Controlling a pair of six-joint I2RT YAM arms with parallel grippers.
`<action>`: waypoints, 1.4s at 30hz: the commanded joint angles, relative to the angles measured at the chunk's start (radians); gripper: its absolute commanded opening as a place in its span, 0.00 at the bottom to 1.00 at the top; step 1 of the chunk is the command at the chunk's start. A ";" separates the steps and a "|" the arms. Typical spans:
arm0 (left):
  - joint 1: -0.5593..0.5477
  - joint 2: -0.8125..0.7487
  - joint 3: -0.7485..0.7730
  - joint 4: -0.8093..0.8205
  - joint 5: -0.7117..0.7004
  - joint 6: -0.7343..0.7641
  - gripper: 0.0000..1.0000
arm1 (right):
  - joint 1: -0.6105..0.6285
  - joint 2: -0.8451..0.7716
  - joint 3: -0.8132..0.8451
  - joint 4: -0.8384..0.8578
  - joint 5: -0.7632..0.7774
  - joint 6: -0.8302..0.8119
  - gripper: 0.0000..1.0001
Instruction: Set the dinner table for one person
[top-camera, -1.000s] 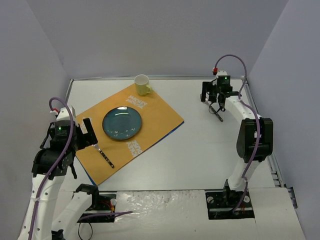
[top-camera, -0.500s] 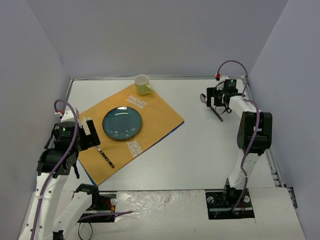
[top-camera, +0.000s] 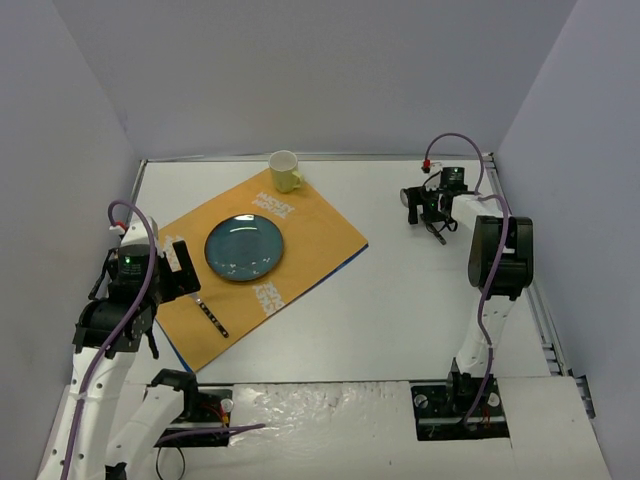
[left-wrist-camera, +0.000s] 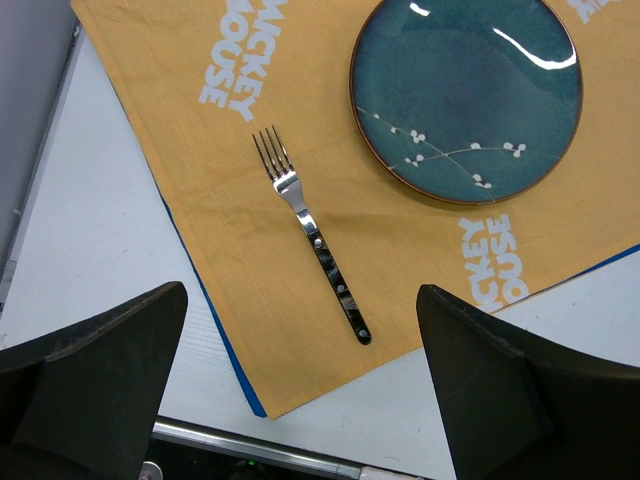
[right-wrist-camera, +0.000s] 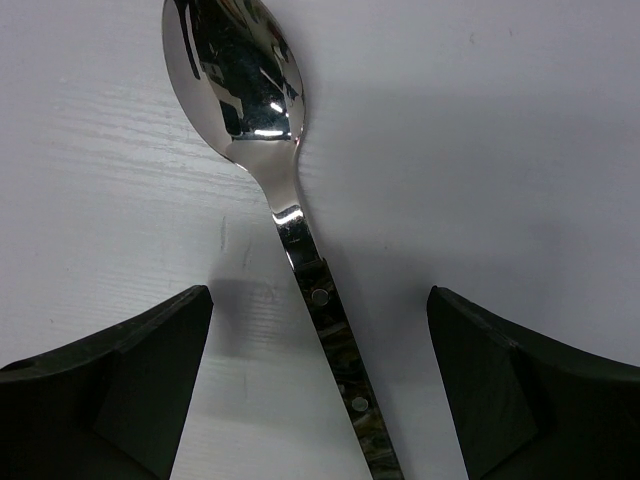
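My right claw (right-wrist-camera: 318, 310) hangs wide open over the spoon (right-wrist-camera: 288, 225) at the far right of the dinner table (top-camera: 400, 300), its handle running lengthwise between my 2 fingers and its bowl pointing away, so I judge a straight squeeze should catch it.

Pretty clearly a robotics lab test booth, not a real dining room: bare grey walls (top-camera: 300, 70) box in a white table (top-camera: 400, 310), with a left arm (top-camera: 105, 325) and right arm (top-camera: 497, 262) bolted on its near edge.
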 joint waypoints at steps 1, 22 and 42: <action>-0.001 0.008 0.035 0.045 -0.001 0.006 0.97 | -0.005 0.013 0.059 0.000 -0.037 -0.029 0.84; -0.001 0.009 0.040 0.039 0.008 0.005 0.97 | 0.013 -0.014 0.000 -0.069 0.025 0.019 0.25; -0.001 0.015 0.068 0.030 0.012 0.004 0.97 | 0.219 -0.147 0.062 -0.071 0.073 0.055 0.00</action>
